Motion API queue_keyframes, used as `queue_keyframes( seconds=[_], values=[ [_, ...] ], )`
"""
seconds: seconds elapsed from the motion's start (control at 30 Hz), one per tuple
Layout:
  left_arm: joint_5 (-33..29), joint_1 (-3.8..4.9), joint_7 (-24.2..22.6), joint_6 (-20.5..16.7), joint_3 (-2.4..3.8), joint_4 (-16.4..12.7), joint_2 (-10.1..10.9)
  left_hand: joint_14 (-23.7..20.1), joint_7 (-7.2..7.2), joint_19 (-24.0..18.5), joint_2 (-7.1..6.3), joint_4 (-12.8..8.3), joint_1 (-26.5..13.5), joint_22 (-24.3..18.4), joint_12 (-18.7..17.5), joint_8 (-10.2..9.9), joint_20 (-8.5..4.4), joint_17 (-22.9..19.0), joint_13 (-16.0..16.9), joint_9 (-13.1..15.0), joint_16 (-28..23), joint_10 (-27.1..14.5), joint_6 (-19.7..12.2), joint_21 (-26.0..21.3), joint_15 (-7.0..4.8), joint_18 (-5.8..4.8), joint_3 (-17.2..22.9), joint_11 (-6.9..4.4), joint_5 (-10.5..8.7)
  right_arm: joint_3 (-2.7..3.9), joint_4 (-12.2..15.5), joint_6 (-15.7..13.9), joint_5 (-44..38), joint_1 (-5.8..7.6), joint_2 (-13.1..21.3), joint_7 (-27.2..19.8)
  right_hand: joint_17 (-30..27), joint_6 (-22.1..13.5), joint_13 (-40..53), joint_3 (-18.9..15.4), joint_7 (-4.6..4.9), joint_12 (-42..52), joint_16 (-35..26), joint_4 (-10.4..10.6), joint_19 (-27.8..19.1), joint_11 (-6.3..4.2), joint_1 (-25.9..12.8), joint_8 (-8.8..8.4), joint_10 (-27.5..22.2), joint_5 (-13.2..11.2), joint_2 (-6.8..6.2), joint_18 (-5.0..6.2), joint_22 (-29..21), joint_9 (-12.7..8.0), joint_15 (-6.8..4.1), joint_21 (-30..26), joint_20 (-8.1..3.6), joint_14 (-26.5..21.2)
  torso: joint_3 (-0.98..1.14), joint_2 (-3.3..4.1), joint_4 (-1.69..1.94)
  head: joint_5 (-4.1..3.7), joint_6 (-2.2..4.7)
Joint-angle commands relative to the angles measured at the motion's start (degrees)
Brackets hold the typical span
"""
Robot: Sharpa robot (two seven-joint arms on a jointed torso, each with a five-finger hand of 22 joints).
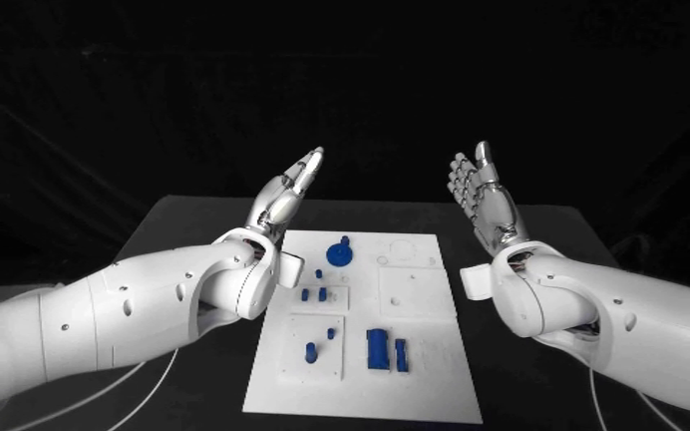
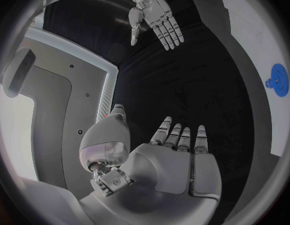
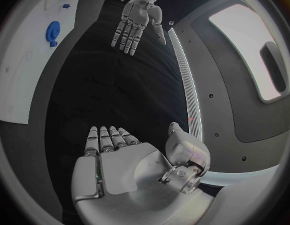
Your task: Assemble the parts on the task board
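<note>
A matte black table [image 1: 187, 221] carries the things, its far edge running across the head view just beyond the raised hands. Directly on it, at the centre, lies the flat white rectangular task board [image 1: 432, 371], its long side running from twelve o'clock to six o'clock, the near end close to the table's front. Bare black tabletop shows beside the board at nine o'clock and at three o'clock. Small blue parts [image 1: 378, 348] lie on the board.

Parts [image 1: 380, 348] on task board [image 1: 432, 391], mid-table [image 1: 172, 221].
</note>
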State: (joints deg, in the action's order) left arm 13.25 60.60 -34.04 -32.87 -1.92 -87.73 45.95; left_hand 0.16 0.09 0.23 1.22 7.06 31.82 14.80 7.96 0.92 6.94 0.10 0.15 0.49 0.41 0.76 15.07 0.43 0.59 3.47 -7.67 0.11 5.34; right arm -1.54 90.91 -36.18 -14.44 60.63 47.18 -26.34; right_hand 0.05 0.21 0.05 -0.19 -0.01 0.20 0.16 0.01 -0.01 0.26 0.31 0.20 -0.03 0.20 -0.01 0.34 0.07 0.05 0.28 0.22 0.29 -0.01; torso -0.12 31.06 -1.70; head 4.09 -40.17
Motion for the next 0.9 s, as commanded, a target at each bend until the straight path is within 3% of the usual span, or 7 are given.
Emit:
queue_keyframes(
  seconds=[0.03,0.13,0.17,0.2,0.3,0.83,0.9],
  values=[
    [-10.1,-0.26,3.3,-8.6,0.79,-1.2,-0.6,-0.2,-0.09,-0.2,-1.22,-2.3,-10.2,-4.7,-2.5,-0.9,-2.19,-0.1,-0.1,-0.5,-0.4,-0.8,-4.8,-0.4,-0.59,-3.47,2.5,-0.11,-5.34,0.59,-0.5,-5.8,10.3,-0.24,-1.0,-2.7,-0.1,-0.2,-0.1,0.2,0.01,-0.2,-0.2,0.0,0.0,-0.26,-0.3,-0.2,0.0,-0.2,0.01,-0.34,-0.1,-0.1,-0.28,-0.2,-0.29,0.0,0.08,0.08,1.09,-2.33,3.25],
    [-12.1,-0.37,3.9,-10.3,1.52,-1.8,-1.0,-0.2,-0.09,-0.2,-1.22,-2.8,-12.8,-5.9,-3.2,-0.9,-2.72,-0.1,-0.1,-0.5,-0.4,-0.8,-6.0,-0.4,-0.59,-3.47,3.0,-0.11,-5.34,1.14,-0.8,-7.1,12.7,-0.37,-1.9,-3.2,-0.1,-0.2,-0.1,0.2,0.01,-0.2,-0.2,0.0,0.0,-0.26,-0.3,-0.2,0.0,-0.2,0.01,-0.34,-0.1,-0.1,-0.28,-0.2,-0.29,0.0,0.1,0.1,1.42,-3.28,4.62],
    [-12.7,-0.41,4.1,-10.8,1.74,-2.1,-1.2,-0.2,-0.09,-0.2,-1.22,-7.1,-13.8,-6.4,-3.5,-0.9,-2.9,-0.1,-0.1,-0.5,-0.4,-0.8,-6.5,-0.4,-0.59,-3.47,3.3,-0.11,-5.34,1.33,-0.9,-7.5,13.5,-0.42,-2.2,-3.3,-0.1,-0.2,-0.1,0.2,0.01,-0.2,-0.2,0.0,0.0,-0.26,-0.3,-0.2,0.0,-0.2,0.01,-0.34,-0.1,-0.1,-0.28,-0.2,-0.29,0.0,0.1,0.11,1.53,-3.61,5.1],
    [-13.0,-0.43,4.2,-11.1,1.84,-2.2,-1.2,-0.2,-0.09,-0.2,-1.22,-7.1,-14.6,-6.8,-3.6,-0.9,-6.94,-0.1,-0.1,-0.5,-0.4,-0.8,-6.9,-0.4,-0.59,-3.47,3.5,-0.11,-5.34,1.42,-0.9,-7.7,13.9,-0.44,-2.3,-3.4,-0.1,-0.2,-0.1,0.2,0.01,-0.2,-0.2,0.0,0.0,-0.26,-0.3,-0.2,0.0,-0.2,0.01,-0.34,-0.1,-0.1,-0.28,-0.2,-0.29,0.0,0.11,0.11,1.59,-3.79,5.35],
    [-13.3,-0.44,4.2,-11.2,1.92,-2.2,-1.3,-0.2,-0.09,-0.2,-1.22,-7.1,-16.5,-7.6,-8.0,-0.9,-6.94,-0.1,-0.1,-0.5,-0.4,-0.8,-7.8,-0.4,-0.59,-3.47,7.7,-0.11,-5.34,1.54,-1.0,-7.9,14.4,-0.46,-2.5,-3.5,-0.1,-0.2,-0.1,0.2,0.01,-0.2,-0.2,0.0,0.0,-0.26,-0.3,-0.2,0.0,-0.2,0.01,-0.34,-0.1,-0.1,-0.28,-0.2,-0.29,0.0,0.12,0.12,1.69,-4.08,5.77],
    [-13.3,-0.44,4.2,-11.2,1.92,-2.2,-1.3,-0.2,-0.09,-0.2,-1.22,-7.1,-23.7,-14.8,-8.0,-0.9,-6.94,-0.1,-0.1,-0.5,-0.4,-0.8,-11.0,-0.4,-0.59,-3.47,7.7,-0.11,-5.34,1.54,-1.0,-7.9,14.4,-0.46,-2.5,-3.5,-0.1,-0.2,-0.1,0.2,0.01,-0.2,-0.2,0.0,0.0,-0.26,-0.3,-0.2,0.0,-0.2,0.01,-0.34,-0.1,-0.1,-0.28,-0.2,-0.29,0.0,0.12,0.12,1.7,-4.09,5.79],
    [-13.3,-0.44,4.2,-11.2,1.92,-2.2,-1.3,-0.2,-0.09,-0.2,-1.22,-7.1,-24.4,-14.8,-8.0,-0.9,-6.94,-0.1,-0.1,-0.5,-0.4,-0.8,-15.1,-0.4,-0.59,-3.47,7.7,-0.11,-5.34,1.54,-1.0,-7.9,14.4,-0.46,-2.5,-3.5,-0.1,-0.2,-0.1,0.2,0.01,-0.2,-0.2,0.0,0.0,-0.26,-0.3,-0.2,0.0,-0.2,0.01,-0.34,-0.1,-0.1,-0.28,-0.2,-0.29,0.0,0.12,0.12,1.7,-4.09,5.79]
  ],
)
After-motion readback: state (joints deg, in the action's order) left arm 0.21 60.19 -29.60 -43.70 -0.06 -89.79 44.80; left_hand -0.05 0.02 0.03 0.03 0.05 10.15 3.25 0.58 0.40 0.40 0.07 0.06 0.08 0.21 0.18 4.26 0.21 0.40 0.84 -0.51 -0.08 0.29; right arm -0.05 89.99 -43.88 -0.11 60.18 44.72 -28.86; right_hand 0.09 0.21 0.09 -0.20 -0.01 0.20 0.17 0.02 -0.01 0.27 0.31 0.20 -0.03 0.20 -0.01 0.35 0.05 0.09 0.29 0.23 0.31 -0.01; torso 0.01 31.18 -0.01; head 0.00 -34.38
